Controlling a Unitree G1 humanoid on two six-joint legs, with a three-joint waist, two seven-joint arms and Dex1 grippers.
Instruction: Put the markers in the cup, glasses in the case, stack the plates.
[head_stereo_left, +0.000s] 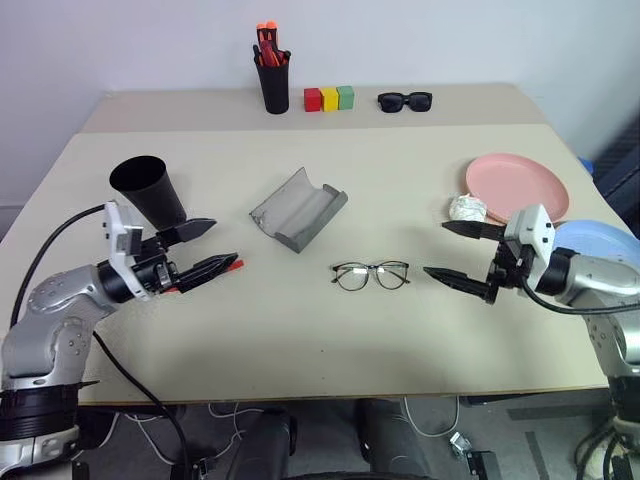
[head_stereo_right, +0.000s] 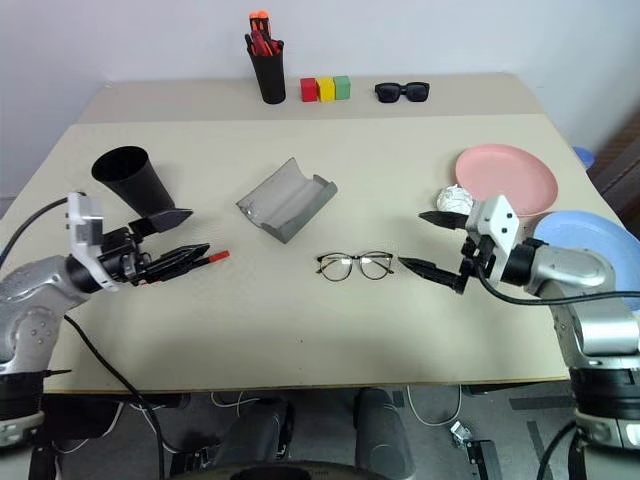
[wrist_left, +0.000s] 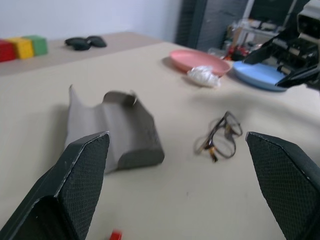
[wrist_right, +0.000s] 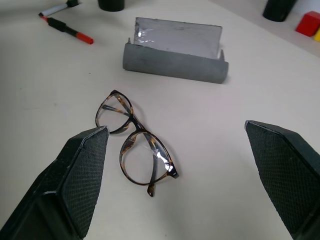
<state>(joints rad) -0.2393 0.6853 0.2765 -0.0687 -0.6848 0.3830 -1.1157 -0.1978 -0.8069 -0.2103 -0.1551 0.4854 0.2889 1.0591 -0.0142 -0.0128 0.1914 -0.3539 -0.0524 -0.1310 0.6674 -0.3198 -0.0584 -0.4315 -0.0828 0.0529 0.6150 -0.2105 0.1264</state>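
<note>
Case (head_stereo_left: 298, 208) open, empty — glasses (head_stereo_left: 371, 274) beside it; cup (head_stereo_left: 149, 189) upright; both grippers (head_stereo_left: 200, 250) (head_stereo_left: 462, 254) wide open, holding nothing.

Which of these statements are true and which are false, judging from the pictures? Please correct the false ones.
1. The glasses lie inside the case. False: they lie on the table, in front of the open, empty case.
2. The pink plate is stacked on the blue plate. False: they lie side by side.
3. Both the left gripper and the right gripper are open. True.
4. The cup stands near the left gripper. True.
</note>
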